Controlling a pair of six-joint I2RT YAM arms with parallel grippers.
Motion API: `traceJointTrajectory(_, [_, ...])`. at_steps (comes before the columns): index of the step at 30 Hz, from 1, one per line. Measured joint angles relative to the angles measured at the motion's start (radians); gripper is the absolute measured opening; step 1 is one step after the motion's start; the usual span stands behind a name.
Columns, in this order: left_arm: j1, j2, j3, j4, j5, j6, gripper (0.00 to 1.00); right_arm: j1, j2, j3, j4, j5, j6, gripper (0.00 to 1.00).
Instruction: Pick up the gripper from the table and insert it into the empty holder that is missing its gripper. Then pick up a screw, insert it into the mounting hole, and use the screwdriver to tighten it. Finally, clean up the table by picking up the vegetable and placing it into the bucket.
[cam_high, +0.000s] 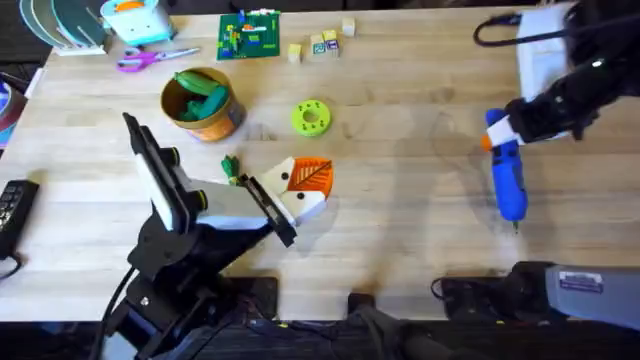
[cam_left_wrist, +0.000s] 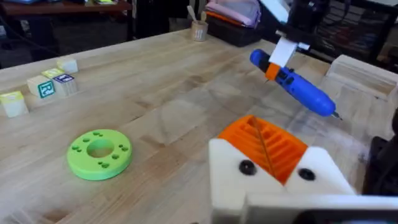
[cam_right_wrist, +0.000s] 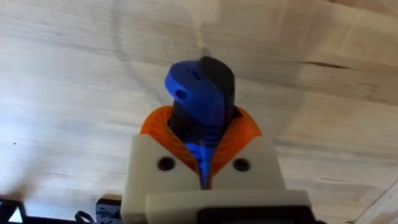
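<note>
Blue electric screwdriver (cam_high: 507, 180) is clamped in the right gripper (cam_right_wrist: 205, 155), held w/ bit tip at the table at right. Bucket (cam_high: 203, 105), upper left, already holds a green vegetable (cam_high: 200, 92). Left gripper (cam_left_wrist: 273, 152) rests mid-table w/ orange pads pressed together, empty. Judgement: not nearly done; tightening the screw and putting the vegetable still on the table into the bucket appear to be what's left.
</note>
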Motion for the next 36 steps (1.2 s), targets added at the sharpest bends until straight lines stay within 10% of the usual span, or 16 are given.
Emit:
traceJointTrajectory(11, [0.000, 0.000, 0.000, 0.000, 0.000, 0.000, 0.005, 0.000, -0.358, 0.007, -0.012, -0.034, 0.058, 0.022])
traceJointTrajectory(19, [0.000, 0.000, 0.000, 0.000, 0.000, 0.000, 0.005, 0.038, -0.497, -0.051, 0.308, -0.221, 0.245, 0.022])
traceJointTrajectory(36, [0.000, 0.000, 0.000, 0.000, 0.000, 0.009, 0.005, 0.628, -0.567, -0.186, 1.072, -0.429, 0.359, 0.022])
